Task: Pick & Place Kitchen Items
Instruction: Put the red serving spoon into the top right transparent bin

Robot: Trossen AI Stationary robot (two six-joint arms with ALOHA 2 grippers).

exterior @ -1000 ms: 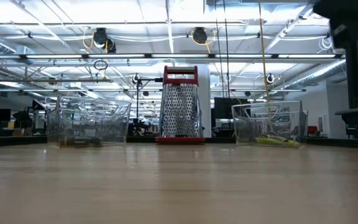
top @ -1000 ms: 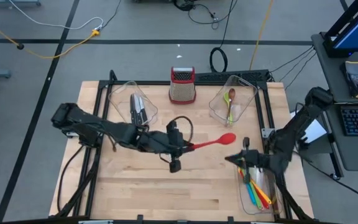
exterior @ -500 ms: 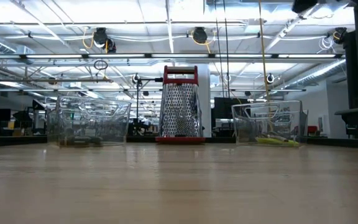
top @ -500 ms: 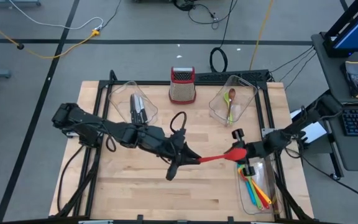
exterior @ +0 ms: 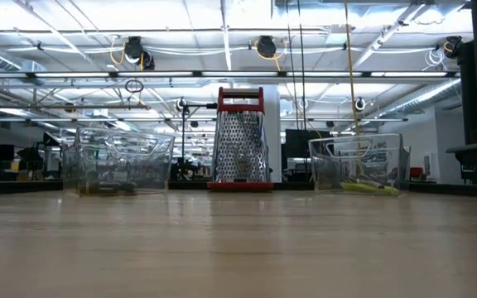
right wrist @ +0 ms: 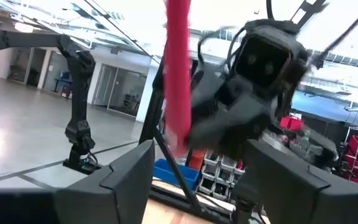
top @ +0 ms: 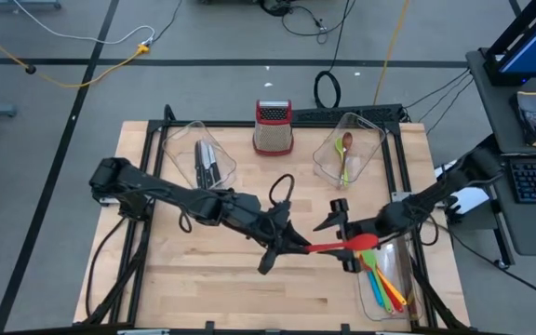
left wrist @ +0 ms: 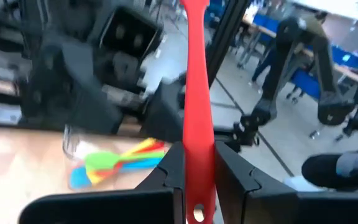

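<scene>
Gripping the long red silicone spoon [left wrist: 197, 118] by its handle end, the left gripper [top: 291, 244] has carried it rightward; the right gripper [top: 344, 238], fingers newly spread, now straddles its bowl above the clear plastic bin [top: 400, 275] — a handover seems imminent.

Even, bright light falls from overhead, shadows on the table [top: 203, 279] soft and short. In the low view, ceiling strip lights [exterior: 247, 21] glare white. Left wrist view smears with motion blur; right wrist view blurs too, the red spoon [right wrist: 178, 81] streaked against blown-out brightness.
</scene>
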